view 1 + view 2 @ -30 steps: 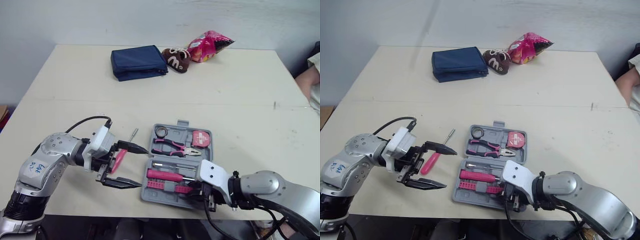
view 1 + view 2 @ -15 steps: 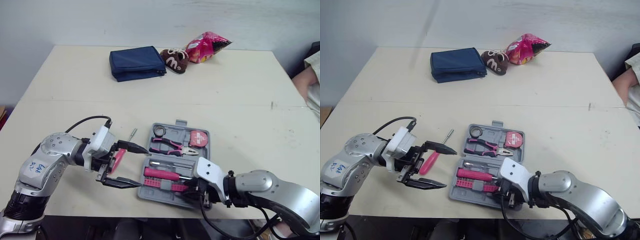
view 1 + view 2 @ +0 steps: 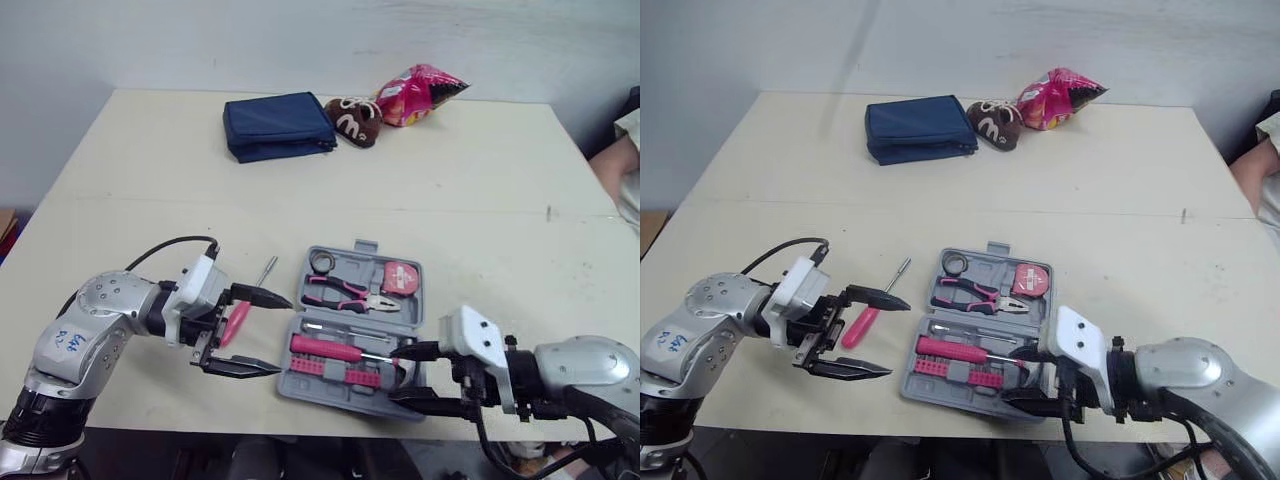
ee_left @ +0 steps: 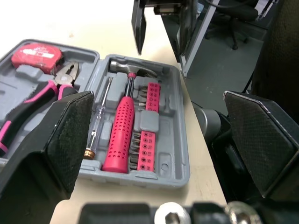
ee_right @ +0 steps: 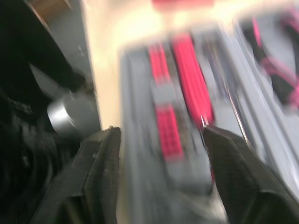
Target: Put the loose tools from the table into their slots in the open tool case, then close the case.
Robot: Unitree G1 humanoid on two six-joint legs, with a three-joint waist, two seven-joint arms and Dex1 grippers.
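Note:
The grey tool case lies open near the table's front edge, holding pink pliers, a tape measure, a pink-handled hammer and a bit set. A loose pink screwdriver rests on the table just left of the case. My left gripper hovers open over the screwdriver's handle end, its fingers pointing at the case's left side. At the case's front right corner my right gripper is open, both fingers above the rim. The left wrist view looks between wide-spread fingers onto the hammer.
A blue pouch, a brown plush shoe and a pink snack bag lie at the far side of the table. A person's arm shows at the right edge. The table's front edge runs just below both grippers.
My right gripper has risen at the case's front corner, and its fingers now point left, spread apart. The left arm has hardly moved.

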